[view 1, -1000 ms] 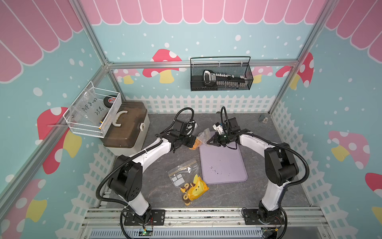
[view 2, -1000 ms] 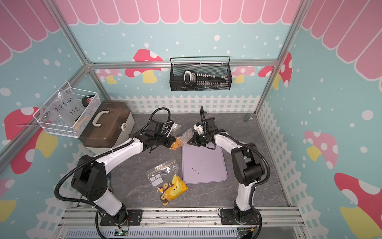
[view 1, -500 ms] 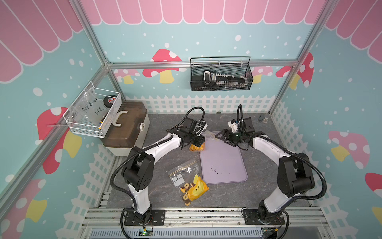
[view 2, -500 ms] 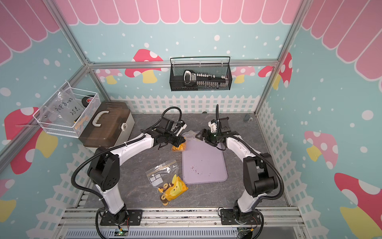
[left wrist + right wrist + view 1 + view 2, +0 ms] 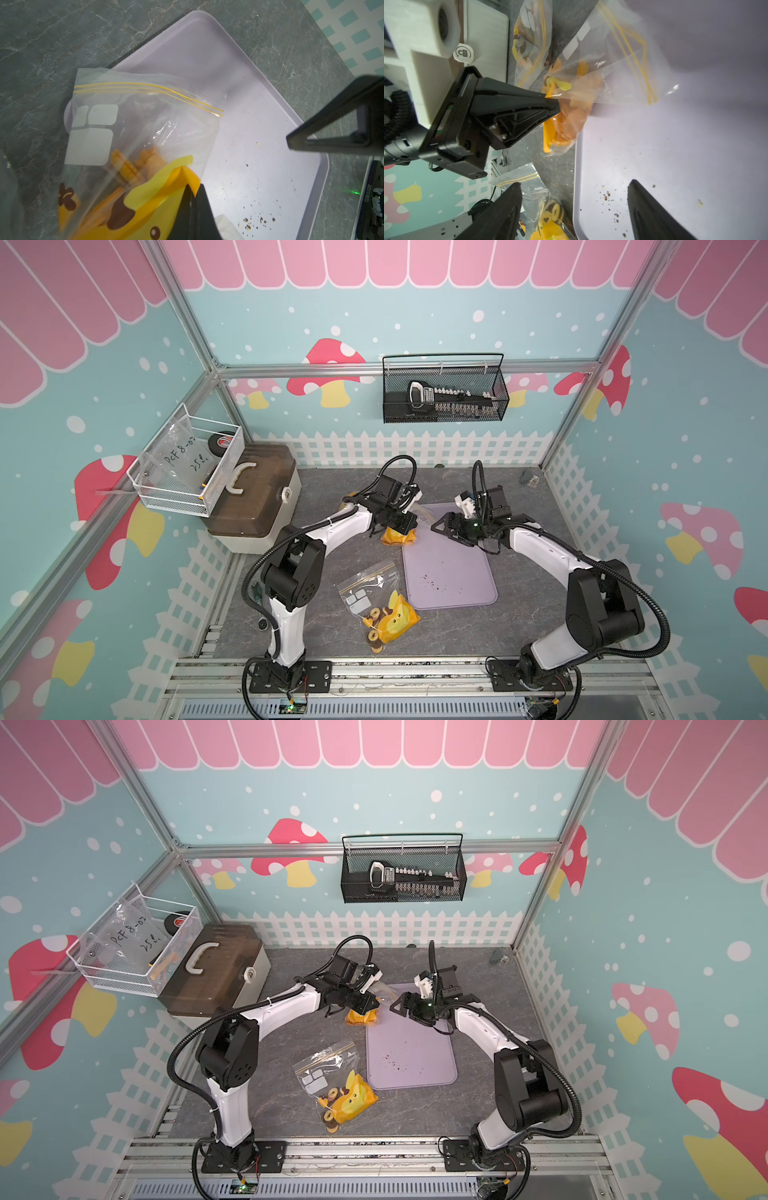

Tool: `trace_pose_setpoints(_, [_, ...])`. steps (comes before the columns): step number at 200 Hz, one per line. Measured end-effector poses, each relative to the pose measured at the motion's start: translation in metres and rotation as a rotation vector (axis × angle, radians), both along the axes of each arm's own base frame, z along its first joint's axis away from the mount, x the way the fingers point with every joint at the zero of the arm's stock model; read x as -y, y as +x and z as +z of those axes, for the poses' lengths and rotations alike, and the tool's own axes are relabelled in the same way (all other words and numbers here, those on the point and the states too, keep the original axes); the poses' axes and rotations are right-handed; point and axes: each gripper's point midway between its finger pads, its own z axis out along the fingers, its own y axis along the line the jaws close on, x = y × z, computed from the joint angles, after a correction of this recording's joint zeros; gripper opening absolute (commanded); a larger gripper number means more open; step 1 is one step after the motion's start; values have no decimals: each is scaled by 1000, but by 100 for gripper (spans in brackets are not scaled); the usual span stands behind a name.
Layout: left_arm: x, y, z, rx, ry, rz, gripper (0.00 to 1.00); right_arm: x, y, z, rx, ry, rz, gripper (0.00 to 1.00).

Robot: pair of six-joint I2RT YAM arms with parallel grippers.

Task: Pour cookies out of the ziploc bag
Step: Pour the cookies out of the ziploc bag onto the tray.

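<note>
Now, left fingers (image 5: 204, 218) pinching ziploc bag (image 5: 145, 116), right fingers (image 5: 504, 212) apart

The ziploc bag (image 5: 145, 108) is clear glossy plastic, the tray (image 5: 259, 99) smooth matt plastic, the basket (image 5: 478, 414) black metal mesh.

Orange cookies (image 5: 124, 168) sit inside the clear ziploc bag (image 5: 145, 116) overlapping the tray (image 5: 259, 93) corner.
</note>
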Motion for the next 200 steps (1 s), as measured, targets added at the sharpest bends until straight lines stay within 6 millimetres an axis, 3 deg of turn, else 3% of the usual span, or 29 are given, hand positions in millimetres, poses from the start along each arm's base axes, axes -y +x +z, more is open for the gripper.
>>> trace_pose_setpoints(36, [0, 0, 0, 0, 0, 0, 0, -32, -13, -12, -20, 4, 77, 66])
trace_pose_setpoints(71, [1, 0, 1, -1, -2, -2, 0, -49, -12, -25, -46, 10, 94, 60])
trace_pose_setpoints(134, [2, 1, -1, -7, -4, -5, 0, -61, 4, -17, -13, 41, 82, 48])
trace_pose_setpoints(200, [2, 1, -1, -9, -5, -6, 0, -66, 10, -29, -40, 40, 73, 40])
